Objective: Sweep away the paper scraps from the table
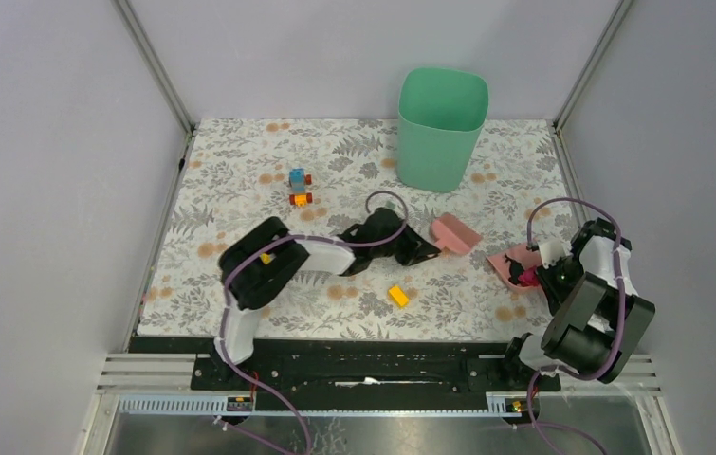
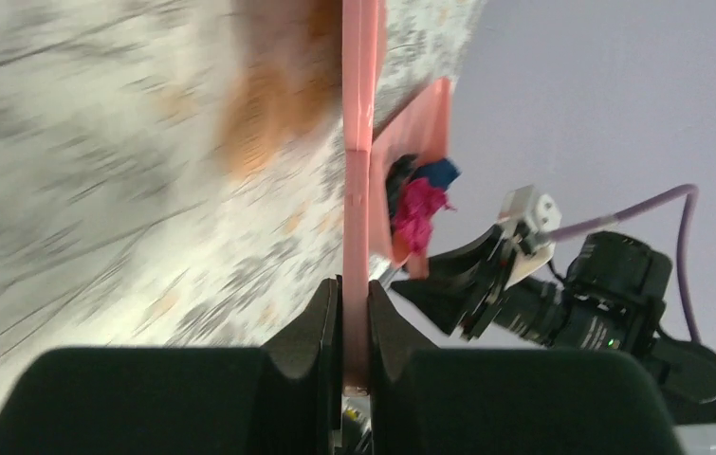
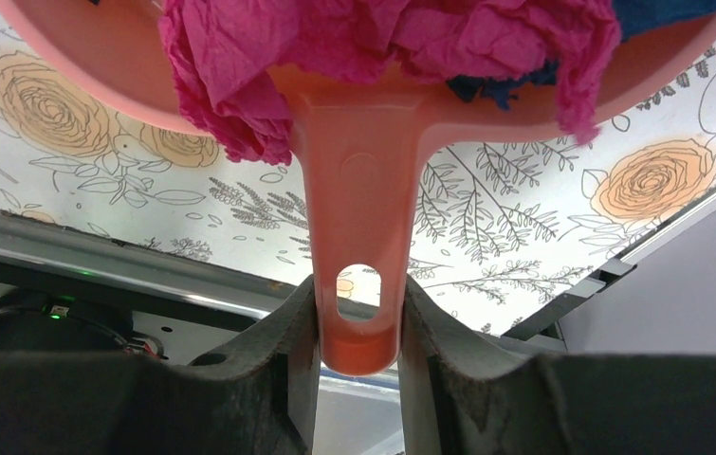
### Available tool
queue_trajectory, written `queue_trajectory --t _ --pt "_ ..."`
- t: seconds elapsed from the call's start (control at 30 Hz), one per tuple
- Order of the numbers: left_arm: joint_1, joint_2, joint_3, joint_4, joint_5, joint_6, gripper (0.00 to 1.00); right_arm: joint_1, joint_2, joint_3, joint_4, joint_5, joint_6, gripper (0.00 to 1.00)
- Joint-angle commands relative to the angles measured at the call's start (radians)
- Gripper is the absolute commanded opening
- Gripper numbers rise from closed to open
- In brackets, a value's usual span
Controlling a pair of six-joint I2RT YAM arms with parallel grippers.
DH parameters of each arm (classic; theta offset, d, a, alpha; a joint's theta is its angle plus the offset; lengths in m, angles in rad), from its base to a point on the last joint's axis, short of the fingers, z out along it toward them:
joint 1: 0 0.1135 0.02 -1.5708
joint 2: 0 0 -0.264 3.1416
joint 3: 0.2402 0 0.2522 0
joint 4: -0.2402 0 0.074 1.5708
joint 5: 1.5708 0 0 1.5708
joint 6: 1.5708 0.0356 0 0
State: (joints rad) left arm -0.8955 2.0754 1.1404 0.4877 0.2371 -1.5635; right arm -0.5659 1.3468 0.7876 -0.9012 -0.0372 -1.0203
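Note:
My left gripper (image 1: 427, 248) is shut on a pink hand brush, seen edge-on in the left wrist view (image 2: 360, 114) between its fingers (image 2: 321, 327). My right gripper (image 1: 548, 270) is shut on the handle (image 3: 358, 190) of a pink dustpan (image 1: 510, 261), held just above the table (image 1: 240, 161) at the right. Crumpled magenta paper (image 3: 373, 38) and blue paper (image 3: 505, 87) lie in the pan, which also shows in the left wrist view (image 2: 427, 123). The brush is a short way left of the pan. No white paper scraps show on the table.
A green bin (image 1: 440, 128) stands at the back, right of centre. A yellow brick (image 1: 398, 296) lies near the front middle. A small stack of toy bricks (image 1: 299, 186) and an orange piece (image 1: 266, 178) lie back left. The black rail (image 1: 373, 365) runs along the near edge.

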Motion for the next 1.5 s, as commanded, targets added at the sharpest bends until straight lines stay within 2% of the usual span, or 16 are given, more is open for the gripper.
queue_trajectory --t 0.0,0.13,0.23,0.33,0.47,0.57,0.67,0.77,0.8,0.9,0.93,1.07,1.17,1.27,1.47 --pt "0.049 -0.213 -0.204 -0.115 0.038 0.138 0.0 -0.005 0.028 0.009 0.025 -0.022 0.011 0.0" --pt "0.111 -0.455 -0.367 -0.297 0.047 0.323 0.0 -0.006 0.037 0.026 0.007 -0.06 0.007 0.0" --pt "0.148 -0.609 -0.342 -0.538 0.038 0.551 0.0 -0.005 0.031 0.036 -0.016 -0.075 -0.023 0.0" --pt "0.164 -0.675 -0.204 -0.844 0.042 0.774 0.0 -0.005 0.019 0.054 -0.047 -0.092 -0.069 0.0" --pt "0.165 -0.631 0.088 -1.211 0.064 1.049 0.0 -0.002 -0.003 0.086 -0.085 -0.111 -0.121 0.0" --pt "0.164 -0.557 0.256 -1.443 0.052 1.199 0.0 0.014 -0.005 0.121 -0.122 -0.115 -0.138 0.0" --pt "0.164 -0.493 0.374 -1.61 -0.025 1.271 0.0 0.07 -0.017 0.13 -0.143 -0.108 -0.135 0.0" --pt "0.165 -0.47 0.403 -1.639 0.087 1.329 0.0 0.149 -0.044 0.101 -0.13 -0.059 -0.117 0.0" --pt "0.164 -0.453 0.43 -1.662 0.048 1.326 0.0 0.173 -0.054 0.09 -0.123 -0.043 -0.109 0.0" --pt "0.172 -0.429 0.503 -1.741 -0.334 1.317 0.0 0.23 -0.078 0.083 -0.115 -0.02 -0.091 0.0" --pt "0.186 -0.427 0.514 -1.742 -0.379 1.317 0.0 0.244 -0.08 0.086 -0.12 -0.018 -0.092 0.0" --pt "0.2 -0.35 0.6 -1.757 -0.367 1.334 0.0 0.318 -0.09 0.085 -0.159 0.014 -0.094 0.0" --pt "0.188 -0.287 0.636 -1.769 -0.484 1.336 0.0 0.391 -0.114 0.056 -0.165 0.058 -0.099 0.0" --pt "0.185 -0.233 0.675 -1.787 -0.527 1.335 0.0 0.443 -0.115 0.041 -0.14 0.099 -0.089 0.0" --pt "0.131 -0.125 0.767 -1.772 -0.662 1.34 0.0 0.554 -0.018 0.051 -0.079 0.123 0.0 0.0"
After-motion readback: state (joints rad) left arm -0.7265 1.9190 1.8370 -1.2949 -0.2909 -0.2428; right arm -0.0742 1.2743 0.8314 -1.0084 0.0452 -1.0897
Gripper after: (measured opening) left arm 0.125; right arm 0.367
